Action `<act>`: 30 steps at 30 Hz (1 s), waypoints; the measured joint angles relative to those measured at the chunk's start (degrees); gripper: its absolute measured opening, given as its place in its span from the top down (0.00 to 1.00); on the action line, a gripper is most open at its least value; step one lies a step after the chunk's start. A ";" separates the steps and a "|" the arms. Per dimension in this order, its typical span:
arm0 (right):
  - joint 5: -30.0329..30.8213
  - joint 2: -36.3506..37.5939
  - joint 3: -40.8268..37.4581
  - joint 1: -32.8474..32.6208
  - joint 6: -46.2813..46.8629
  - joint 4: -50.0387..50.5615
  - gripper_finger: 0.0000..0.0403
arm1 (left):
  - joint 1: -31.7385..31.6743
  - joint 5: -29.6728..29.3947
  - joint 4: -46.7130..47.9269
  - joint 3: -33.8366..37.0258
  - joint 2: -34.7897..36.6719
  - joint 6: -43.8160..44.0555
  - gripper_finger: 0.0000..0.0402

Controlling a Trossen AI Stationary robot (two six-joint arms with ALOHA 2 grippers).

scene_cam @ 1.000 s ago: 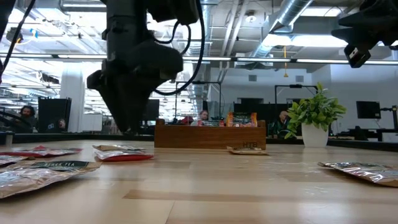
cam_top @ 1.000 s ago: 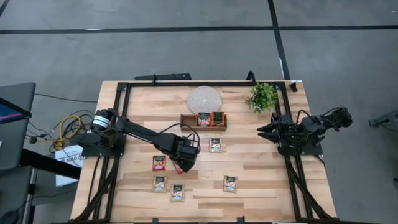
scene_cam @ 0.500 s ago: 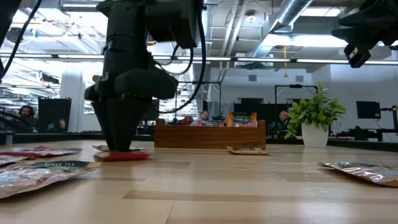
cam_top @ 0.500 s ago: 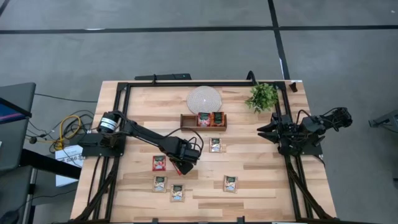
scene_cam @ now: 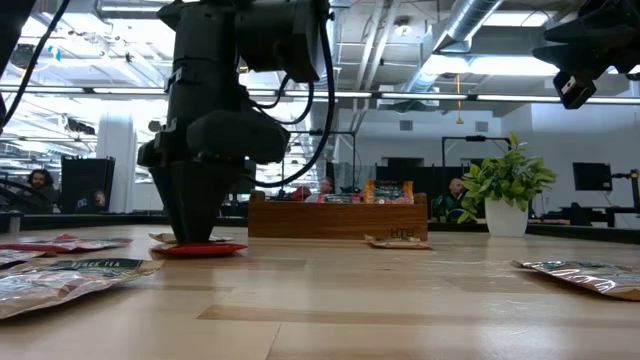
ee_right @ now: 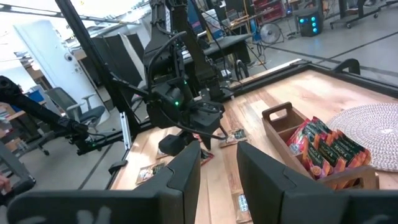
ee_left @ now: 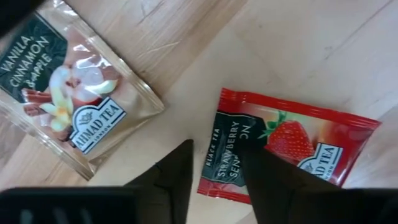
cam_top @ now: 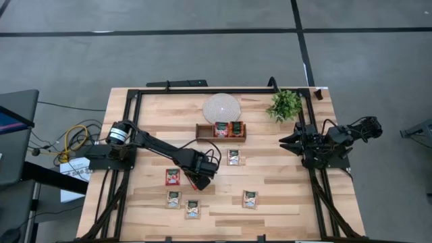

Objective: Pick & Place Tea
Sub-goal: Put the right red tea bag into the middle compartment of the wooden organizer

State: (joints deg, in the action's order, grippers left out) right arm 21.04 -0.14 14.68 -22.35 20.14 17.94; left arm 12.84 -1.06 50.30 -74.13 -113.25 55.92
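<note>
Strawberry sachet [ee_left: 283, 152] lies flat on table, in front of wooden tray [cam_top: 221, 137]. Your left gripper [ee_left: 214, 163] has dropped onto its edge, fingers narrowing astride it; grasp likely imminent. Right gripper [ee_right: 217, 163] idles beside plant [cam_top: 285, 104], half open, empty.

The dark left arm reached from the surface's left edge toward its middle, its left pincer [cam_top: 196, 181] pointing down, fingertips [ee_left: 176, 169] parted. The right pincer [cam_top: 285, 141] waited near the right edge, fingers apart.
</note>
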 joint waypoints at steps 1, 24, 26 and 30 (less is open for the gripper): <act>0.00 0.00 0.00 0.00 -0.02 0.01 0.76 | 0.00 0.07 -0.05 0.00 0.00 0.00 0.73; 0.04 0.00 0.00 0.02 -0.02 0.01 0.76 | 0.34 -3.49 12.01 -6.79 1.14 0.27 1.00; 0.04 -0.02 0.00 0.00 -0.04 0.03 0.76 | 0.41 -5.10 15.49 -10.33 1.22 -1.13 1.00; 0.04 -0.02 0.00 0.00 -0.04 0.02 0.76 | 0.44 -10.64 20.54 -18.36 1.27 -5.43 1.00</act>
State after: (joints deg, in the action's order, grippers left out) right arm 21.08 -0.16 14.68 -22.35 20.10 17.96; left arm 13.28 -11.69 70.84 -92.49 -111.98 50.49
